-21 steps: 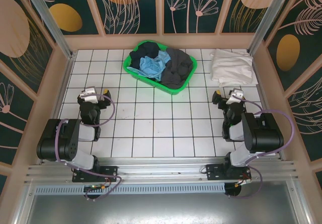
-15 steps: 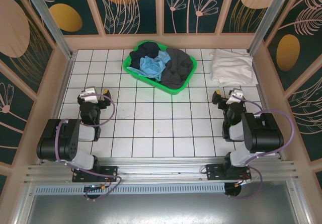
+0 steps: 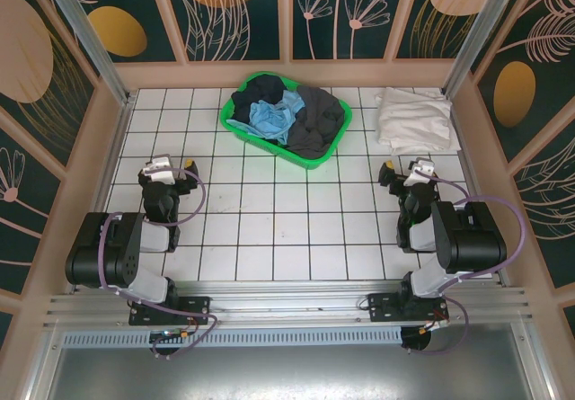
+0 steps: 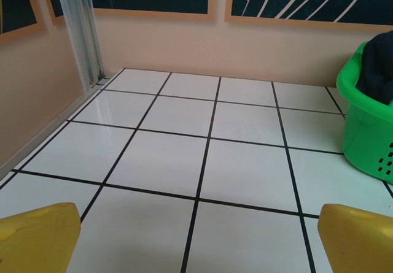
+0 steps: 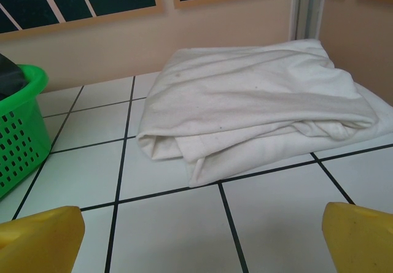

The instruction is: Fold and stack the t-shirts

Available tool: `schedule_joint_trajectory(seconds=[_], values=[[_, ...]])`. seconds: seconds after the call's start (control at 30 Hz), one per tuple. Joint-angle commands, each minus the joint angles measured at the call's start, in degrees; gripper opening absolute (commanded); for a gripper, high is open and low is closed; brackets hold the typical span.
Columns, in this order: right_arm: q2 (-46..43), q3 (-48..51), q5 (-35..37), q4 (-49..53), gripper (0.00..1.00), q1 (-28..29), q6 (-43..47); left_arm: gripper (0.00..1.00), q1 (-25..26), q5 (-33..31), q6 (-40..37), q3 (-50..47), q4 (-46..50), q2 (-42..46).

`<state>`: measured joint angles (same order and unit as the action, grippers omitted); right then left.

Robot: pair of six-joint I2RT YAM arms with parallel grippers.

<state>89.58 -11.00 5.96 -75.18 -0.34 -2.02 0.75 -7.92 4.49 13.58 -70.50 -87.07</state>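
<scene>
Top external shows the white tiled worktop [image 3: 287, 229] with a green basket [image 3: 243, 132] at the middle of its far edge. A sky-blue shirt [image 3: 269, 120] lies crumpled in the basket among dark shirts [image 3: 314, 121] that are heaped above the rim. A white shirt [image 3: 411, 120] lies on the worktop in the far right corner, apart from the basket and loosely folded into a soft bundle. From the right wrist, its layered edges face the camera and its far side sits close to the back wall.

The left tool [image 3: 166, 166] hangs over the left side of the worktop, released, with its jaws spread wide and nothing between them. Its yellow pads [image 4: 37, 236] sit at the lower corners of the left wrist picture, above bare tiles, with the basket wall at the right. The right tool [image 3: 409, 168] hangs over the right side, near the white shirt but not touching it. It is also released and holds nothing.
</scene>
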Motion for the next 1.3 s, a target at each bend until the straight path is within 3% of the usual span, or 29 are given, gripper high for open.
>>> schedule_joint_trajectory(seconds=[0.0,0.17,0.23,0.33,0.37,0.43,0.47,0.5,0.53,0.6,0.63,0.83,1.03,1.27], values=[[-0.3,-0.8,0.1,-1.6,0.99,-0.3,0.3,0.99,0.1,0.4,-0.8,0.3,-1.4,0.9],[-1.2,0.4,6.0,-3.3,0.99,0.0,-1.5,0.99,0.2,2.5,0.5,10.4,23.0,10.6],[-3.2,2.2,2.7,-5.0,0.99,0.2,0.0,0.99,0.2,3.8,9.4,14.6,28.8,15.2],[-11.9,1.2,14.4,2.9,0.99,5.5,2.9,0.99,0.2,4.4,25.4,20.9,40.5,18.5],[-15.4,0.5,15.9,6.0,0.99,6.6,3.3,0.99,0.1,7.1,26.1,22.9,42.6,18.1],[-24.5,-0.8,19.0,14.8,0.99,6.8,-10.3,0.99,0.3,19.8,21.1,27.1,42.7,15.5],[-28.1,-1.6,19.5,21.4,0.99,6.3,-18.4,0.99,1.0,21.9,20.9,28.3,42.6,14.5],[-32.0,-2.5,16.1,29.7,0.99,4.7,-24.1,0.99,2.7,23.1,18.1,29.6,42.8,13.3],[-34.3,-2.1,9.0,31.2,0.99,2.0,-26.0,0.99,6.0,20.6,13.0,31.7,45.6,12.3],[-37.0,-2.2,-7.2,33.9,0.99,-3.2,-26.6,0.99,13.7,14.5,2.7,37.1,53.4,9.2],[-37.9,-3.6,-10.4,38.0,0.99,-4.7,-27.5,0.99,16.9,12.4,-1.0,40.0,56.7,6.8],[-37.7,-10.9,-19.4,54.5,0.99,-5.0,-21.4,0.99,25.0,18.3,-21.5,48.6,66.7,-3.1],[-37.1,-11.4,-20.7,57.2,0.99,-5.4,-20.8,0.99,26.6,24.4,-34.1,53.9,74.0,-9.9],[-35.1,-11.1,-22.1,56.5,0.99,-6.1,-20.2,0.98,29.0,18.4,-41.4,63.5,82.0,-20.9]])
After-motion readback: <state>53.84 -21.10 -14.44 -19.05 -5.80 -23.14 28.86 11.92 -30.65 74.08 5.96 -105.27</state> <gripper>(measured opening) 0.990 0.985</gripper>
